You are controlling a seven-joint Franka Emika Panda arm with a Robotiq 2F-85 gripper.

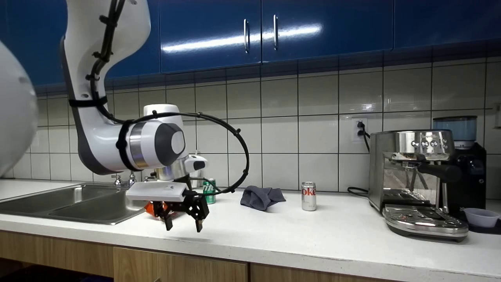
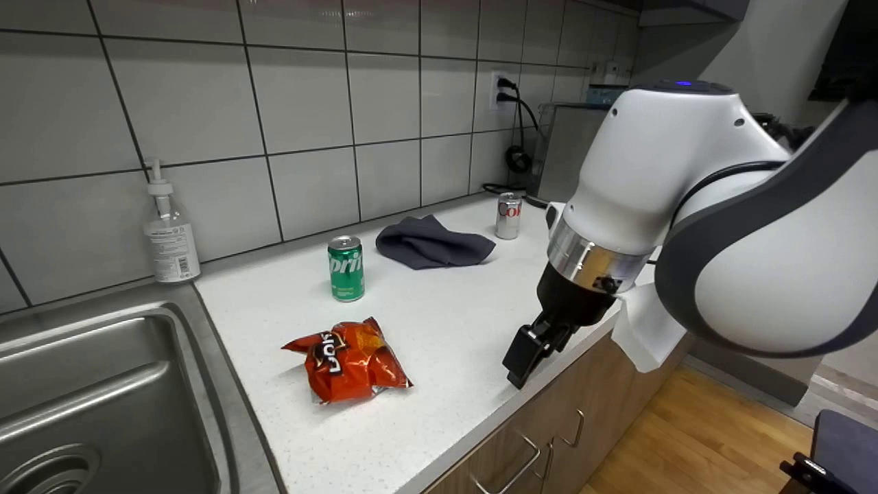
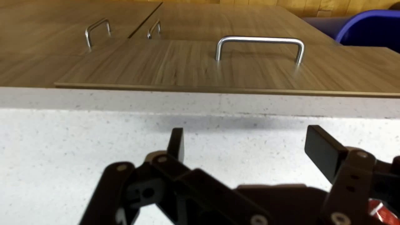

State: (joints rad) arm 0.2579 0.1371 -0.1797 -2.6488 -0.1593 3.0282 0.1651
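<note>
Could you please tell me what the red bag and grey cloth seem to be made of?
Red bag: probably glossy plastic film, given its crinkles and glints. Grey cloth: matte fabric, judging by its soft, sheenless folds; fiber unclear.

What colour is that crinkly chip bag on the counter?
The chip bag is mostly red-orange, with some black and white. It shows best in an exterior view.

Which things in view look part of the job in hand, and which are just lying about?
Likely the job, going by nearness:
hand, open and empty, above the counter
chip bag, apart from it, the nearest loose item

Just lying or standing about:
green can
cloth
silver can
pump bottle
coffee machine
grinder
bowl
</note>
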